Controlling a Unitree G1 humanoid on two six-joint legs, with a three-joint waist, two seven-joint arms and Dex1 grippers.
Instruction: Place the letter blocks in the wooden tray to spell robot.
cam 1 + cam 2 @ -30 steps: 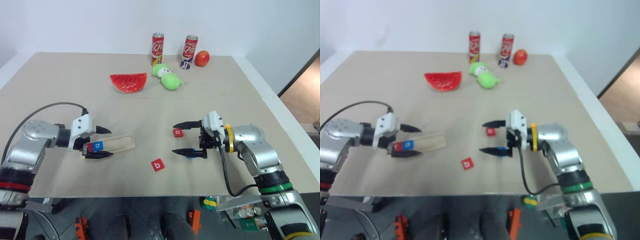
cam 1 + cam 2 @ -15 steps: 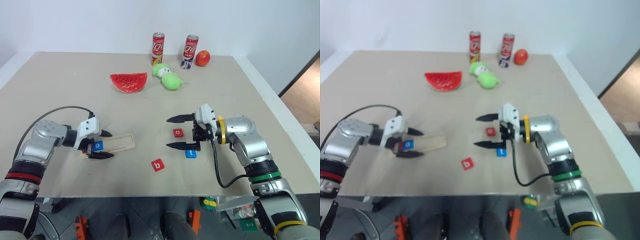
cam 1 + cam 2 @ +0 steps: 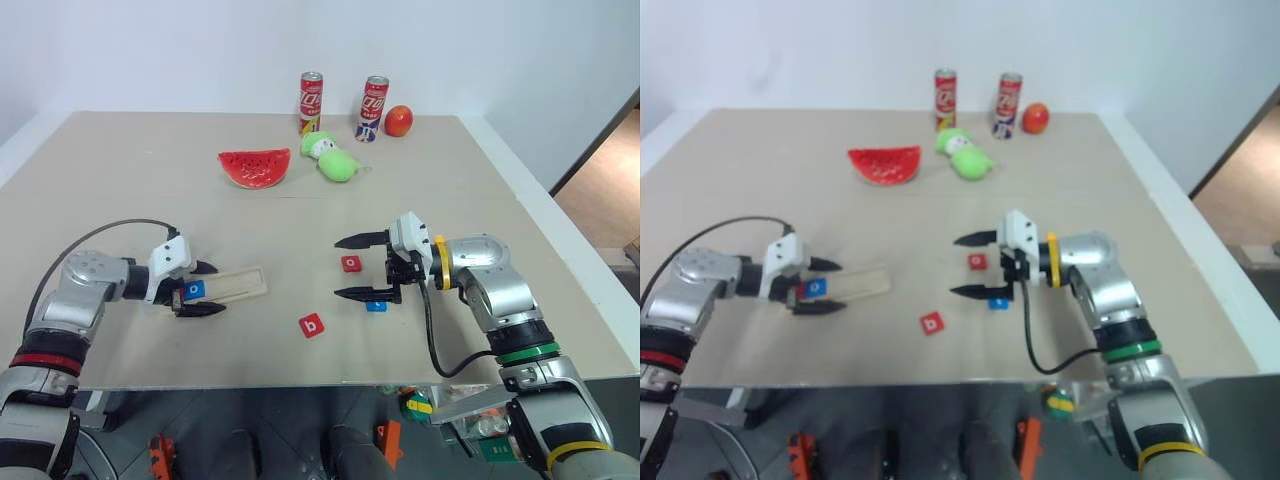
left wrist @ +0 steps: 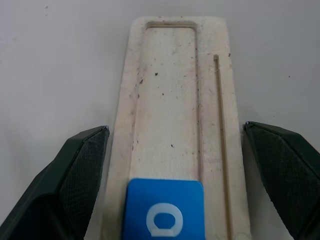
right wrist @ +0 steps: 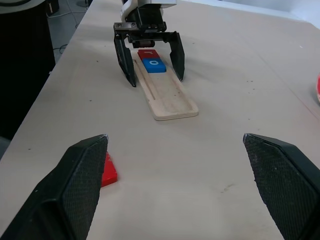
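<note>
Two letter blocks, red r point(image 5: 147, 53) and blue o point(image 5: 151, 65), sat in the wooden tray point(image 3: 232, 285).
Both the left gripper point(image 3: 198, 289) and right gripper point(image 3: 360, 268) were open, empty; red b point(image 3: 312, 324) probably next.

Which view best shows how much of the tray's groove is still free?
The left wrist view: the wooden tray lies lengthwise, groove bare beyond the blue o block. Eye views show it small; right wrist view shows it between the left gripper fingers.

I see the left gripper point(image 5: 150, 60) straddling the wooden tray point(image 5: 167, 95), fingers spread. A red block point(image 5: 148, 53) and a blue o block point(image 5: 152, 64) sit in its groove.
</note>
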